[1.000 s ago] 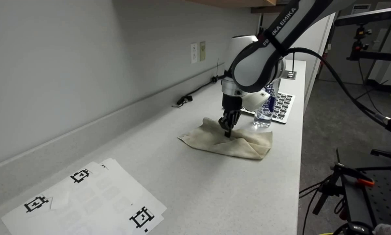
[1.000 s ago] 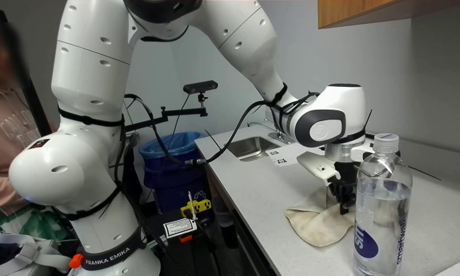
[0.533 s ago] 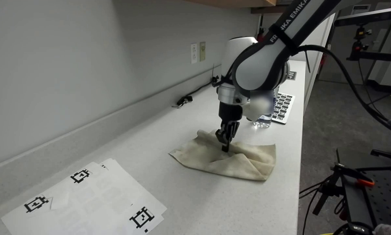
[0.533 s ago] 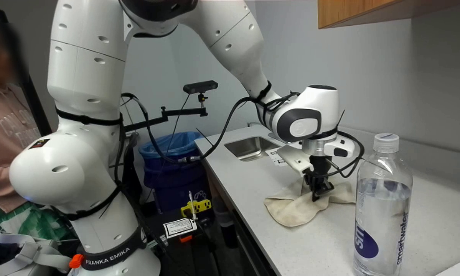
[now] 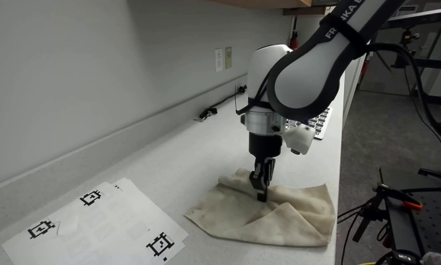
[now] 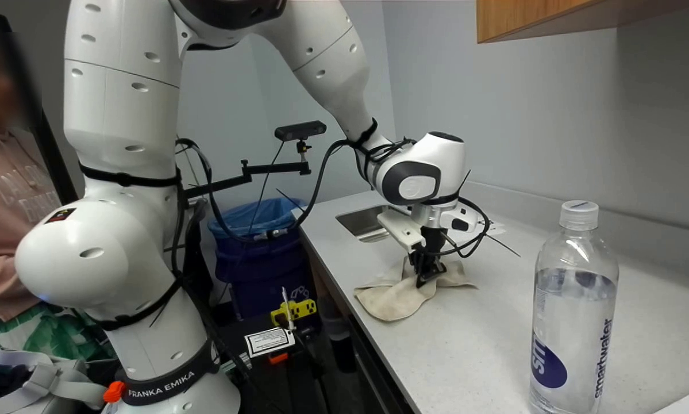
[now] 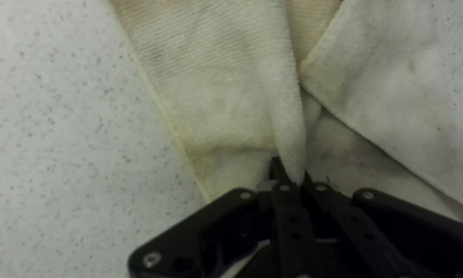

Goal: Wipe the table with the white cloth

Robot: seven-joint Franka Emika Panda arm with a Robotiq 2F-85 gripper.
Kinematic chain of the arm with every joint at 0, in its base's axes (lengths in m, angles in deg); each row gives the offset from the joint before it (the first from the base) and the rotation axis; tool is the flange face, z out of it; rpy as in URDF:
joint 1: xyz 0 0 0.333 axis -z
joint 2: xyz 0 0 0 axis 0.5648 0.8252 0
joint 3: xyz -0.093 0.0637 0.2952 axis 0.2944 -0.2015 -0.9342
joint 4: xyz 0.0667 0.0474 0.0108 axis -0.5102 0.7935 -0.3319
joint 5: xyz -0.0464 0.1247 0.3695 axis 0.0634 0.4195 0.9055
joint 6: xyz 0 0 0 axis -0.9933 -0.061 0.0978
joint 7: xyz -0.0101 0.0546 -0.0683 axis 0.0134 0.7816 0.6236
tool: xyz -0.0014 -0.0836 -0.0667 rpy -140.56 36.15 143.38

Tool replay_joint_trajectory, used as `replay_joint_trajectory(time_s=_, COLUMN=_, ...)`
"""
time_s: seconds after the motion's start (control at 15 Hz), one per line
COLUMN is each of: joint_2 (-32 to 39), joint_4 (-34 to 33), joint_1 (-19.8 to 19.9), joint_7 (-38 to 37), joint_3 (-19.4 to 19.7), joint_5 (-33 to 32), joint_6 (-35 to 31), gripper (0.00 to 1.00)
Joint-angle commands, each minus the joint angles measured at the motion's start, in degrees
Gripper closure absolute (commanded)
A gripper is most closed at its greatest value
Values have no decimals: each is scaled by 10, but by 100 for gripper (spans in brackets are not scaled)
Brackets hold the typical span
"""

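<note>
Wrist view: claw [image 7: 292, 175] is clamped on a pinched-up fold of the off-white cloth [image 7: 223, 100]; the rest of the cloth lies spread on the speckled table [image 7: 80, 154], one flap doubled over. Both exterior views agree: claw points down, cloth sits under it on the table, just beside the open edge.

Progress: grasp is done. We read this as mid-wipe, cloth gripped and down on the table. We can't tell how much table is covered; we see no spill or streak to score against. Probably left: more strokes, then letting go of the cloth.

Surface: in an exterior view, printed marker sheets [image 5: 106, 228] lie near the cloth, so a stroke that way would likely drag them. Partly hidden behind the arm [image 5: 303, 86] is a marker board [image 5: 319, 123]; a dark cable end [image 5: 210, 111] lies by the wall [image 5: 77, 73]. In an exterior view a capped water bottle [image 6: 574, 333] stands upright, well apart from the cloth; the sink [image 6: 364, 221] is partly hidden by the arm.

Room: wall outlets [image 5: 219, 60], wooden cabinet [image 6: 551, 20] overhead, blue bin [image 6: 258, 259] beyond the table's edge, boom camera [image 6: 300, 130], person in pink [image 6: 11, 210] at the side, face blurred.
</note>
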Motion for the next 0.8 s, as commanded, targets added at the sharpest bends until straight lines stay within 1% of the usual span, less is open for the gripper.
replay_joint_trajectory(time_s=0.0, joint_2=-18, joint_4=14, joint_1=0, joint_7=13, joint_3=26, joint_5=-3, joint_6=4, gripper=99)
replay_joint_trajectory(time_s=0.4, joint_2=-21, joint_4=0, joint_1=6, joint_7=-4, joint_3=94, joint_5=-48, joint_6=-15, gripper=99)
replay_joint_trajectory(time_s=0.6, joint_2=-17, joint_4=-14, joint_1=7, joint_7=-7, joint_3=112, joint_5=-63, joint_6=-26, gripper=99)
replay_joint_trajectory(time_s=0.73, joint_2=-12, joint_4=-28, joint_1=5, joint_7=-7, joint_3=115, joint_5=-67, joint_6=-40, gripper=99)
